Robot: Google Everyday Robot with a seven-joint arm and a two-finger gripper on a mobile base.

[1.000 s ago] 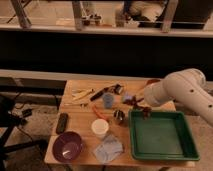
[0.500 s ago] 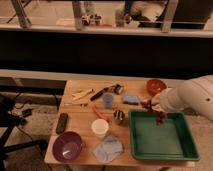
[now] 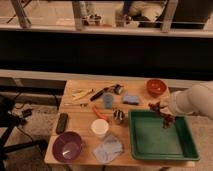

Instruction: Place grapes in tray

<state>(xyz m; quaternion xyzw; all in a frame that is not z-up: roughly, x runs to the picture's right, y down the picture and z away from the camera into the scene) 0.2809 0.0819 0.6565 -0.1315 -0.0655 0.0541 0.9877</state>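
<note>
The green tray [image 3: 150, 145] lies at the table's front right. My gripper [image 3: 158, 108] comes in from the right on a white arm [image 3: 195, 102] and hovers over the tray's far edge. It is shut on the grapes [image 3: 165, 119], a dark red bunch that hangs down from it over the middle of the tray's far edge. I cannot tell whether the bunch touches the tray floor.
An orange-red bowl [image 3: 156, 86] stands behind the tray. A blue cloth [image 3: 131, 98], blue cup [image 3: 108, 100], small can [image 3: 119, 116], white cup [image 3: 100, 128], light blue cloth [image 3: 107, 147], purple bowl [image 3: 67, 146] and black remote [image 3: 62, 122] lie to the left.
My arm has drawn back to the right and carried the grapes from the tray's far left corner to above the middle of its far edge. The orange-red bowl came into view.
</note>
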